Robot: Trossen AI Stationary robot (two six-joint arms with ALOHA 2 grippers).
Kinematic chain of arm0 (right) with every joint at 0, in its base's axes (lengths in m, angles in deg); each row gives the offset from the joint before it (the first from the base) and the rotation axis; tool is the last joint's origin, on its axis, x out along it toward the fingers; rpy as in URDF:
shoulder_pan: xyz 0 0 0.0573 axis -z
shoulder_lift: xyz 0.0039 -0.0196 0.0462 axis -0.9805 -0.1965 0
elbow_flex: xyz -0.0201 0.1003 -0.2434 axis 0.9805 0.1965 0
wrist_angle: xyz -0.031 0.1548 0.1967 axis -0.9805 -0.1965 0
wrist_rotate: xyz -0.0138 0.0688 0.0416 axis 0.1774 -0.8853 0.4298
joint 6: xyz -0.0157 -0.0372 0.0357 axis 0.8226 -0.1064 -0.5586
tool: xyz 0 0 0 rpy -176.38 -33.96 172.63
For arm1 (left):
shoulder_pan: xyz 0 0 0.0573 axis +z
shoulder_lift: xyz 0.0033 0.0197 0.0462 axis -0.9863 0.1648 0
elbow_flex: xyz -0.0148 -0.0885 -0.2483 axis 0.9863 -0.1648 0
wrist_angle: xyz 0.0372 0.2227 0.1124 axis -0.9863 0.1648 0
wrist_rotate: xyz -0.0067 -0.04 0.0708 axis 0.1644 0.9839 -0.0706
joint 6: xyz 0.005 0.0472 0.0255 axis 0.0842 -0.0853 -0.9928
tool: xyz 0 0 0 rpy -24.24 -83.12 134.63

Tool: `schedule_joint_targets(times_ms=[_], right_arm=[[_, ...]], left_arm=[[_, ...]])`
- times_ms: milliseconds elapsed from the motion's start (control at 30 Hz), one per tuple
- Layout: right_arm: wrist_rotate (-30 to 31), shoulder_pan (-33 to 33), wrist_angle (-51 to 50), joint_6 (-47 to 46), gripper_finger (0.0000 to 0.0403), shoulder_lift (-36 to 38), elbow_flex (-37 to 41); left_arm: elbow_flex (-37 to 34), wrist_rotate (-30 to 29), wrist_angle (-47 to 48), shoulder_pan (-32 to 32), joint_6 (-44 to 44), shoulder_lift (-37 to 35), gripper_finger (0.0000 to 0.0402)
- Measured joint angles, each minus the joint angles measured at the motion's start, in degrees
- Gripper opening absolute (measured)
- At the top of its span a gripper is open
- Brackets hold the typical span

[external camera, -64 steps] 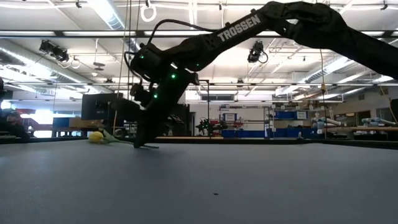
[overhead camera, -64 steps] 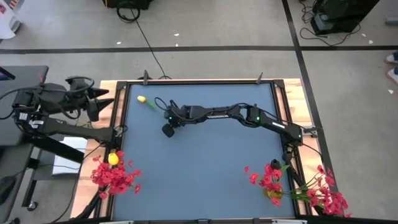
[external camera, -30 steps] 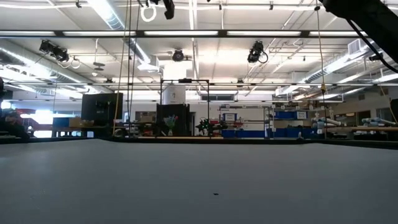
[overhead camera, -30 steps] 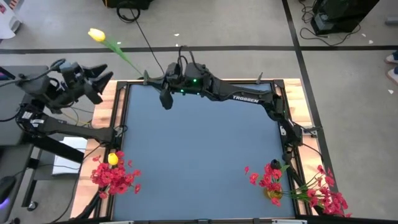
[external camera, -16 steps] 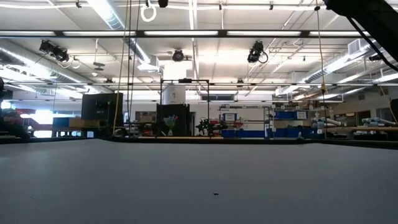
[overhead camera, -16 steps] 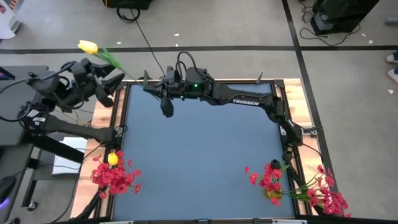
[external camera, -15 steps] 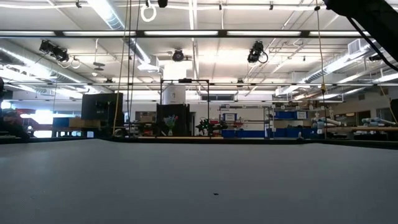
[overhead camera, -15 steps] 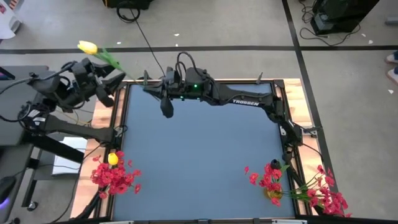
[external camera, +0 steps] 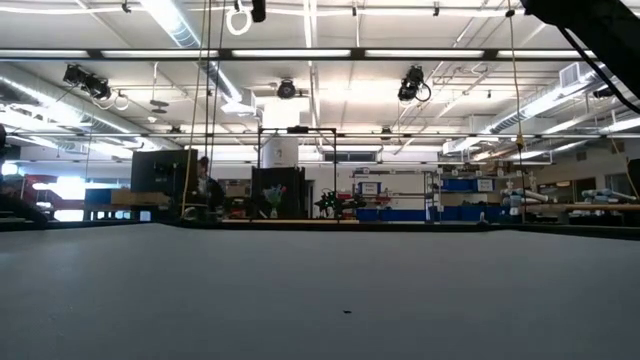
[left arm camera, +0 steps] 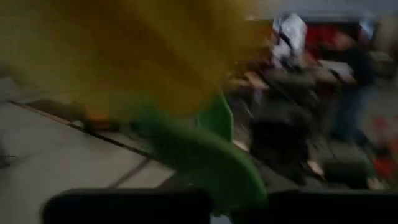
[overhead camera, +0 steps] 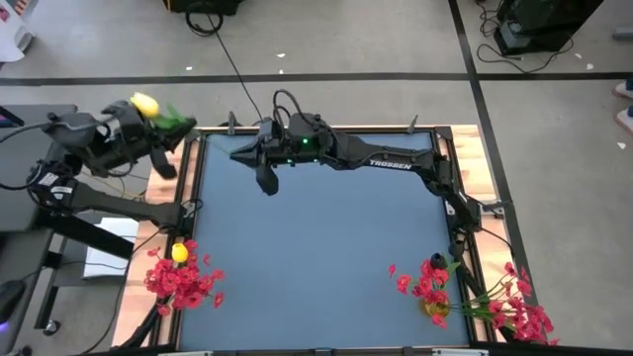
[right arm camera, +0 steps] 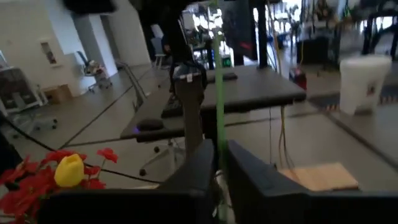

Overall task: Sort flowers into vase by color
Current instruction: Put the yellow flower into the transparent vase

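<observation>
Two arms meet off the table's (overhead camera: 326, 247) 10 o'clock corner, as read on the high view with 12 o'clock at the far edge. The right gripper (overhead camera: 237, 152) reaches out along the far edge to about 11 o'clock. In the right wrist view its fingers (right arm camera: 193, 180) are closed on a thin green stem (right arm camera: 219, 93), which rises straight up from between them. The left gripper (overhead camera: 168, 146) hangs just outside the table frame at 10 o'clock. Its claw is nearly closed. The held yellow tulip (overhead camera: 145, 104) has its head over the left wrist, and its green leaf (overhead camera: 178, 121) lies just beside that gripper. In the left wrist view the blossom (left arm camera: 124, 56) and leaf (left arm camera: 205, 155) fill most of the frame, blurred and very close to the lens. A bunch of red blossoms (overhead camera: 185, 282) sits at the 8 o'clock corner with a second yellow tulip (overhead camera: 179, 252) on top of it. Both also show in the right wrist view, the second yellow tulip (right arm camera: 68, 169) among the red. More red flowers (overhead camera: 427, 282) lie at the 4 o'clock corner, with some (overhead camera: 522, 314) spreading past the frame. In the low view the tabletop (external camera: 320, 300) is bare blue, and a person (external camera: 205, 185) shows far off in the room.
</observation>
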Motion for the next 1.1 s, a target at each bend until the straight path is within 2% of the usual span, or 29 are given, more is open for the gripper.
schedule_joint_targets(times_ms=[33, 167, 267, 367, 467, 600, 767, 867, 1000, 1100], right_arm=[[0.0, 0.1, -0.5, -1.1, 0.0052, 0.0, 0.0], [2.4, 0.7, -3.8, -6.4, 0.0110, 0.0, 0.0], [6.8, 1.7, -10.3, -14.0, 0.0148, 0.0, 0.0], [8.7, 2.7, -17.4, -19.4, 0.0170, 0.0, 0.0], [9.0, 3.0, -21.8, -20.9, 0.0175, 0.0, 0.0], [10.0, 2.6, -22.6, -21.0, 0.0174, 0.0, 0.0], [14.3, 1.3, -23.2, -22.6, 0.0174, 0.0, 0.0], [17.7, 0.5, -24.3, -22.6, 0.0174, 0.0, 0.0], [20.1, -0.1, -26.0, -23.6, 0.0174, 0.0, 0.0], [20.5, -0.1, -26.7, -25.5, 0.0173, 0.0, 0.0]], left_arm=[[0.2, 1.9, 1.9, 0.0, 0.3, 0.0, 0.0019], [1.3, 8.8, 7.6, 0.0, 0.4, -0.2, 0.0012], [5.4, 15.2, 15.3, 0.0, 0.0, 0.6, 0.0011], [10.5, 24.1, 24.8, 0.0, -0.1, 1.3, 0.0011], [13.6, 34.9, 31.7, 0.0, 0.8, 1.9, 0.0010], [13.6, 48.9, 36.1, 0.0, 3.1, 1.5, 0.0010], [13.6, 63.2, 47.2, 0.0, 7.5, 0.3, 0.0009], [13.6, 72.1, 49.4, 0.0, 9.6, -1.0, 0.0009], [13.6, 77.4, 46.3, -0.1, 8.6, -2.8, 0.0009], [13.6, 78.1, 43.1, -0.1, 4.6, -3.2, 0.0009]])
